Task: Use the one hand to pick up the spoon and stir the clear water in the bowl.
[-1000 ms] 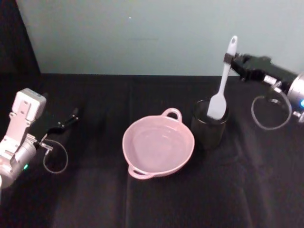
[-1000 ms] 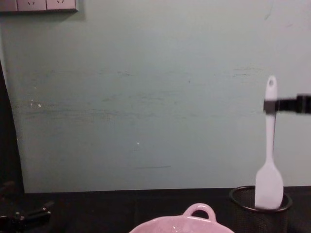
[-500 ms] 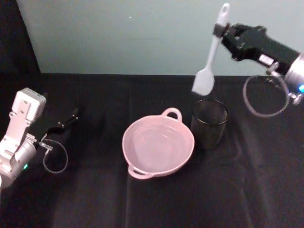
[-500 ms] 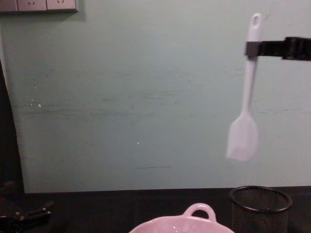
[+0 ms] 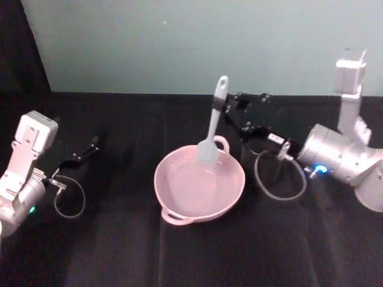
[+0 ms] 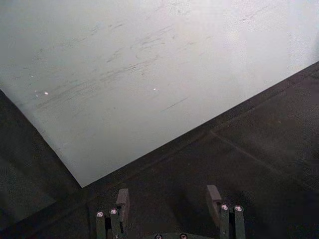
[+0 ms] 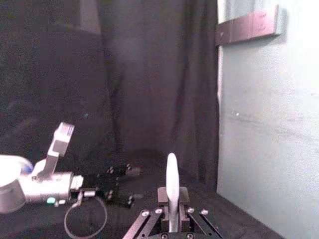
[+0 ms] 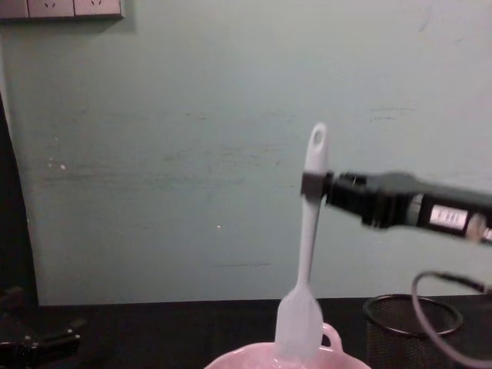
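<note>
My right gripper (image 5: 223, 110) is shut on the upper handle of the white spoon (image 5: 213, 124), which hangs nearly upright. Its flat head dips inside the far rim of the pink bowl (image 5: 168, 190); I cannot tell whether it touches the water. From the chest view, the spoon (image 8: 308, 254) drops in front of the bowl's far rim (image 8: 250, 357), with the right gripper (image 8: 314, 184) reaching in from the right. The right wrist view has the spoon handle (image 7: 171, 181) clamped between the fingers. My left gripper (image 5: 88, 147) rests parked at the far left, open (image 6: 168, 200).
A black wire-mesh cup (image 5: 267, 170) stands just right of the bowl, partly behind my right wrist and its cable loop (image 5: 280, 179); it also appears at the chest view's lower right (image 8: 411, 323). Black cloth covers the table, with a pale wall behind.
The right gripper carried the spoon up out of the mesh cup, then left and down. The spoon's head now sits at the bowl. The left arm has not moved.
</note>
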Robot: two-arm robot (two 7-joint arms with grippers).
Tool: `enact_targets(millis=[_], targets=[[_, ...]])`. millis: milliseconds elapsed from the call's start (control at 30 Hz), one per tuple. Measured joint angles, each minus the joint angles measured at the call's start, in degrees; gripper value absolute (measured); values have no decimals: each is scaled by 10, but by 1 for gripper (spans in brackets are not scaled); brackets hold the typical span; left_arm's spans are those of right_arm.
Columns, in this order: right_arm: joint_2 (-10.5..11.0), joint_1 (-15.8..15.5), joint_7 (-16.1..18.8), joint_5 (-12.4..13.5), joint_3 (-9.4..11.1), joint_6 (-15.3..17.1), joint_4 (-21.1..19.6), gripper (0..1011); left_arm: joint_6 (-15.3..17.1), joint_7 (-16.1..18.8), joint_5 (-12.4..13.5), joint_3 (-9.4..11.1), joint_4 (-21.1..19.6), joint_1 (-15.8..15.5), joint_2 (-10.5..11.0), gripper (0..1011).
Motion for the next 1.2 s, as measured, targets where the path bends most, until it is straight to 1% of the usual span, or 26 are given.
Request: enact_targets(millis=[100, 200, 333, 467, 567, 633, 767, 800, 833, 900, 967, 1067, 1100, 1133, 1200], targets=[[-10, -1, 11, -14, -8, -17, 23, 112, 0, 0, 0, 0, 0, 0, 0, 1011], [-16, -4, 21, -24, -13, -25, 38, 112, 0, 0, 0, 0, 0, 0, 0, 1011], [-20, -8, 35, -28, -17, -26, 45, 112, 0, 0, 0, 0, 0, 0, 0, 1011], [-31, -10, 51, -27, -24, -21, 53, 112, 0, 0, 0, 0, 0, 0, 0, 1011], [-43, -8, 59, -27, -31, -18, 62, 113, 0, 0, 0, 0, 0, 0, 0, 1011], [-54, -4, 62, -27, -33, -23, 72, 112, 0, 0, 0, 0, 0, 0, 0, 1011], [-77, 7, 63, -35, -36, -43, 100, 112, 0, 0, 0, 0, 0, 0, 0, 1011], [-83, 10, 62, -39, -36, -49, 109, 112, 0, 0, 0, 0, 0, 0, 0, 1011], [-94, 18, 58, -47, -36, -61, 126, 112, 0, 0, 0, 0, 0, 0, 0, 1011], [-105, 26, 51, -57, -36, -74, 145, 112, 0, 0, 0, 0, 0, 0, 0, 1011], [-121, 41, 32, -78, -32, -95, 179, 112, 0, 0, 0, 0, 0, 0, 0, 1011], [-129, 50, 13, -95, -27, -109, 199, 112, 0, 0, 0, 0, 0, 0, 0, 1011], [-130, 52, 9, -99, -26, -111, 203, 112, 0, 0, 0, 0, 0, 0, 0, 1011], [-132, 55, -1, -108, -22, -117, 210, 112, 0, 0, 0, 0, 0, 0, 0, 1011], [-130, 56, -9, -115, -18, -120, 212, 112, 0, 0, 0, 0, 0, 0, 0, 1011]])
